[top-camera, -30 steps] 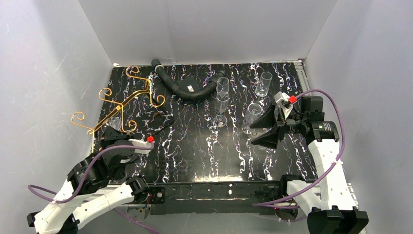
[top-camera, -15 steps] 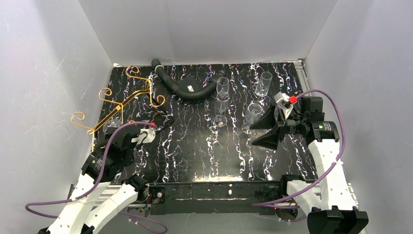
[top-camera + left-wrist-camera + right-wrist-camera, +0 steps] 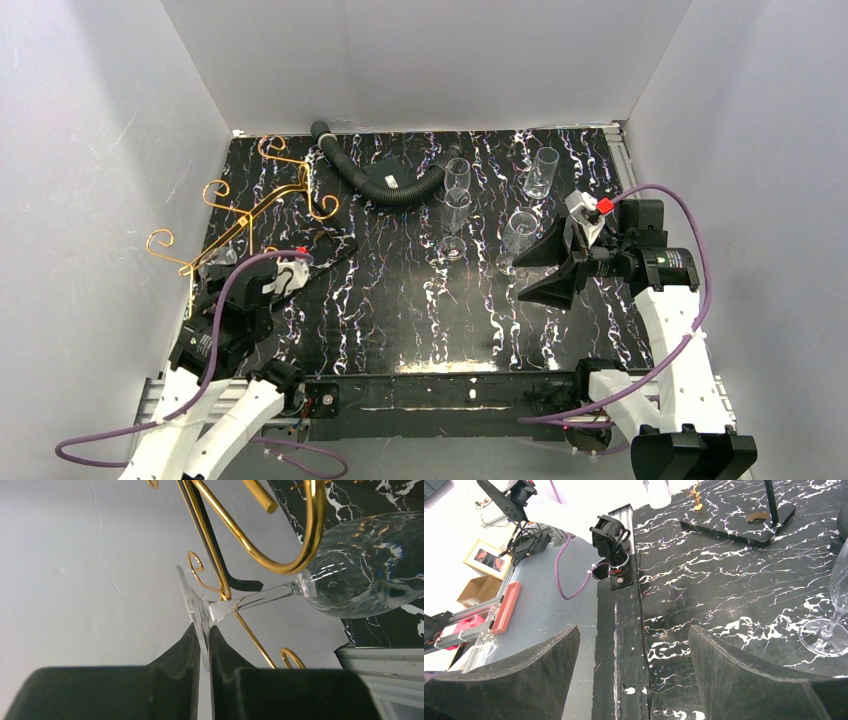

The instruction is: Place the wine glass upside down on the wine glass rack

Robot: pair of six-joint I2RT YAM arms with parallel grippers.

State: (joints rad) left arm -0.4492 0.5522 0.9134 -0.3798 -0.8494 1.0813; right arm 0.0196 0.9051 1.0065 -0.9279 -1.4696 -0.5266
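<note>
Top camera looks down; both close wrist cameras see the rack point(image 3: 316, 515).

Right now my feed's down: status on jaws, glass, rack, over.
Left gripper jaws shut on wine glass foot. Right gripper jaws open, empty. Stem at wine glass rack loop, seating unclear.

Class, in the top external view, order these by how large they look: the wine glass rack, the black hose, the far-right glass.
1. wine glass rack, widest spread
2. black hose
3. far-right glass, clearly smallest
</note>
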